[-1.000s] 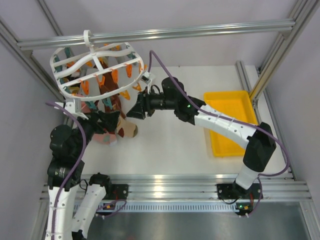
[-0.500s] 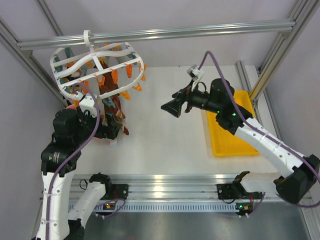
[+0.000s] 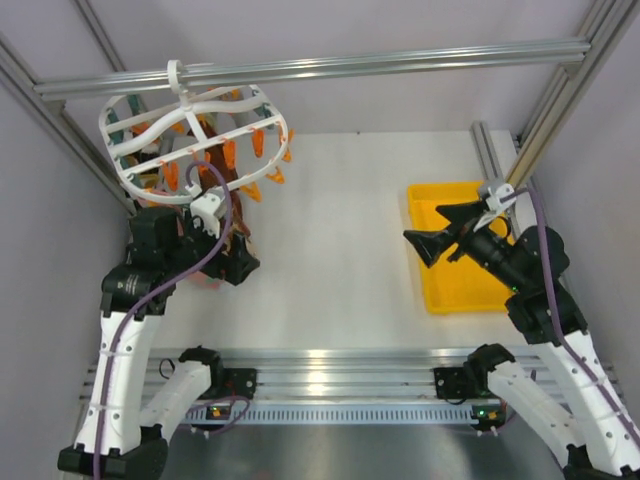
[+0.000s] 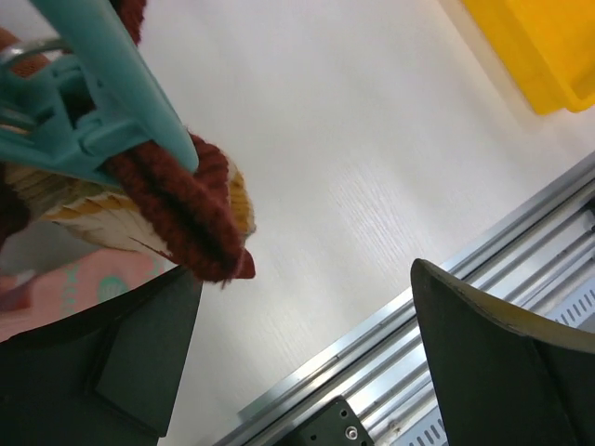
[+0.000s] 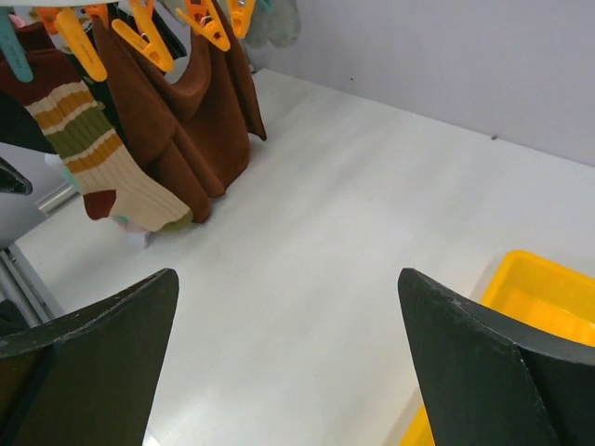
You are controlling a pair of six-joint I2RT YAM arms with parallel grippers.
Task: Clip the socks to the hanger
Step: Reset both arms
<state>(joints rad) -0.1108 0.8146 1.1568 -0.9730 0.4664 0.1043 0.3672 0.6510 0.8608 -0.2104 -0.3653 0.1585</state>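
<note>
White bench [image 3: 340,260], socks [image 5: 177,121] hang limp and light off hanger [image 3: 190,115] clips [image 5: 139,42], best pinched at the cuff; left fingers [image 4: 502,362] and right fingers [image 5: 483,372] both spread, empty.

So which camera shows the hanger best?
The top view: the whole white hanger on its hook, clips dangling. The left wrist view shows only one teal clip biting a maroon sock; the right wrist view only a few orange clips above hung socks.
</note>
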